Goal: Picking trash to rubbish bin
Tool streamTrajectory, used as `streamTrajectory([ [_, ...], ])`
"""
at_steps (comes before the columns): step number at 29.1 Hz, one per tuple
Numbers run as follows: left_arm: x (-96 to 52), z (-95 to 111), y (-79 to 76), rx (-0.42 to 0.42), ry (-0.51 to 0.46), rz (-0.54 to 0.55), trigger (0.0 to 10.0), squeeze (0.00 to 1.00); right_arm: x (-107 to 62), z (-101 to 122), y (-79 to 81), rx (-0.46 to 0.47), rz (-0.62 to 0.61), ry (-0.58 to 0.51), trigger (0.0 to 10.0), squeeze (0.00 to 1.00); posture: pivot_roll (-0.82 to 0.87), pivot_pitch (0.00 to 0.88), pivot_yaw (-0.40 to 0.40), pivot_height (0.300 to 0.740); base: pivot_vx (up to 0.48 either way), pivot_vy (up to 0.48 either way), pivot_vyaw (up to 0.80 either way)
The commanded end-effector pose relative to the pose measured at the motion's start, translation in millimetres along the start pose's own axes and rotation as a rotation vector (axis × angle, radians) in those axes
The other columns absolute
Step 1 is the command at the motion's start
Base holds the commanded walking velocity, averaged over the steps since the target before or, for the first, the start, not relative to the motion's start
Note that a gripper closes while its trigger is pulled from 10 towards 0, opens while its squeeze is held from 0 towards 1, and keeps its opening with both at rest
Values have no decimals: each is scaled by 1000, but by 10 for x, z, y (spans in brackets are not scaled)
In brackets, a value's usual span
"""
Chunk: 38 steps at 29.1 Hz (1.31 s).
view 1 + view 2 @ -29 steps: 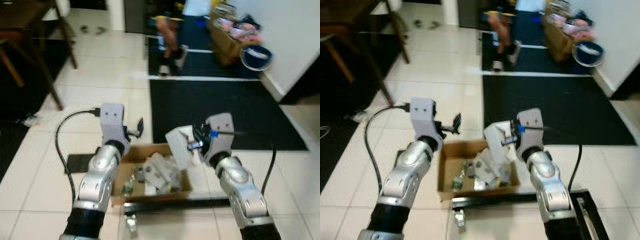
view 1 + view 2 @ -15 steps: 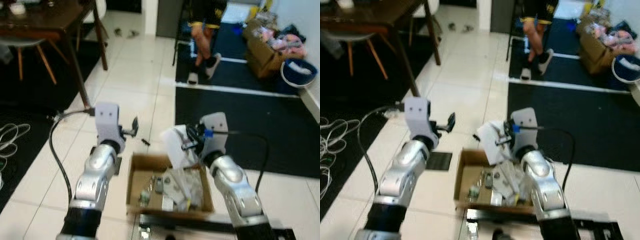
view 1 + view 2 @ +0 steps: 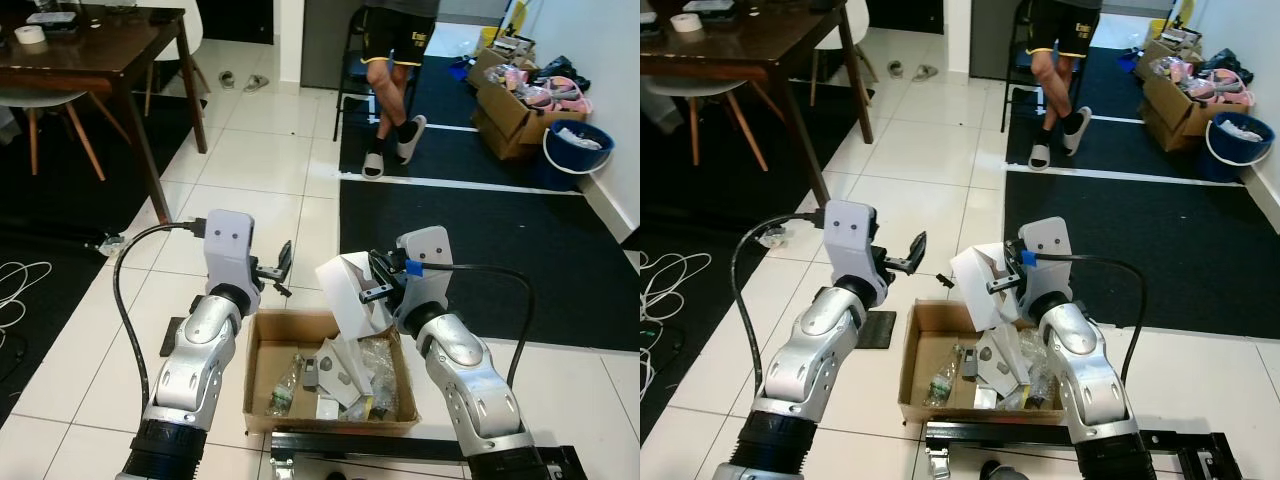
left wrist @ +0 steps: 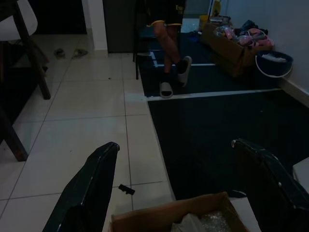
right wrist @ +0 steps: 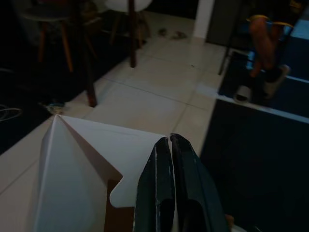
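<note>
White folded paper trash (image 3: 347,292) hangs pinched between the pressed-together fingers of the right gripper (image 3: 378,290), just above the far rim of the cardboard box (image 3: 262,345) at 12 o'clock. Let go here, it could tip over that rim onto the tiles. The left gripper (image 3: 282,262), fingers spread and empty, hovers at 11 o'clock. Open floor lies beyond; a person (image 3: 394,75) stands well apart at 1 o'clock.

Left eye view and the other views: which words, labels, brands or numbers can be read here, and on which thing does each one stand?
Yellow print on the person's black shorts: too small and blurred to read.
White folded carton held in the right gripper: no print visible.
Cardboard box of trash on the floor: no label visible.
Nothing else carries text I can read.
</note>
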<state>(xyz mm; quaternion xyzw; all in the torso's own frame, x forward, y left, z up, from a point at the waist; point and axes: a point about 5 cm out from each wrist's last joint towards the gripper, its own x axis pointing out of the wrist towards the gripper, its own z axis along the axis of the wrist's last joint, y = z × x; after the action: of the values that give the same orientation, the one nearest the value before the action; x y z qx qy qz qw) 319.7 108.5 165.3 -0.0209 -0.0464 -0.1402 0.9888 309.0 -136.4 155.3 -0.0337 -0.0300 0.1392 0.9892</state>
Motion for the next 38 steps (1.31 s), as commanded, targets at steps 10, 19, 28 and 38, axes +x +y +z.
streamTrajectory([
  [10, -30, -98, -6, 7, 37, -14, 10000, 0, -15, -58, -320, -24, -137, 31, 10000, 0, -49, 151, -4, 740, 0, 0, -80],
  [19, -21, -95, 9, 10, 29, -3, 10000, 0, -17, -91, -262, -16, -119, 29, 10000, 0, -45, 158, -4, 740, 0, 0, -800],
  [28, -19, -90, 12, 8, 28, 3, 10000, 0, -10, -87, -253, -32, -110, 19, 10000, 0, -45, 161, -6, 740, 0, 0, 0],
  [38, 25, -88, 0, 10, 27, 12, 10000, 0, 197, 2, -392, -11, -149, -45, 10000, 0, -47, 177, 0, 740, 0, 0, 0],
])
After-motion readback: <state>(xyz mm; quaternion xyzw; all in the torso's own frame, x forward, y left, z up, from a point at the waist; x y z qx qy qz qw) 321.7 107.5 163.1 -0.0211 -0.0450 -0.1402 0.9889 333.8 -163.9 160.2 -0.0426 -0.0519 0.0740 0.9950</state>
